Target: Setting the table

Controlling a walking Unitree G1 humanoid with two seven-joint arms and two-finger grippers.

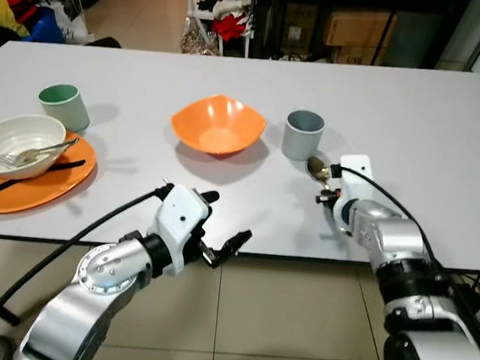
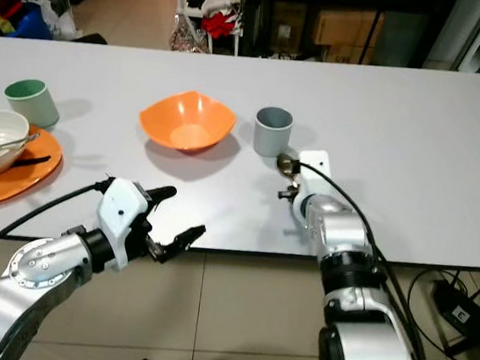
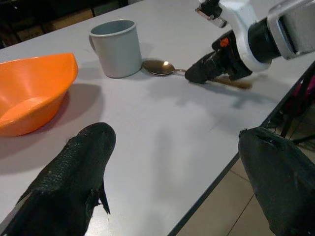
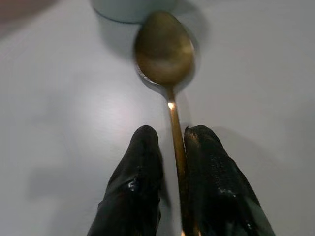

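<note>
Because the spoon [image 4: 170,73] lies on the white table [image 1: 449,124] with its long axis running straight out from the right gripper [image 4: 172,162], that line is what the coming move turns on. Its bronze bowl points away from the robot and rests just beside the foot of the grey cup [image 1: 303,134], while the thin handle runs back toward the table's near edge and passes between the 2 black fingers [image 4: 135,187]. They are drawn in narrow on the handle — not yet pinching it, as the right wrist view shows — with the grip well back from the bowl. The spoon looks flat or nearly flat on the surface; whether it is raised at all I cannot tell.

The right arm is plainly the nearer one. The left gripper [image 1: 218,229] hovers at the near edge of the table, well apart from the spoon, with its 2 fingers spread wide and nothing between them; it points across toward the cup and the right gripper.

Further left stand an orange bowl [image 1: 218,124], a green cup [image 1: 64,105], and an orange plate [image 1: 48,185] bearing a white bowl [image 1: 14,141] with a fork [image 1: 34,154] in it — 1 place apparently laid already.

My judgement is that the step in hand is taking up the spoon for the second place, by the orange bowl. Any lift should go along the handle's axis or straight up, since the bowl end sits so close to the grey cup that a sideways swing could knock it.
</note>
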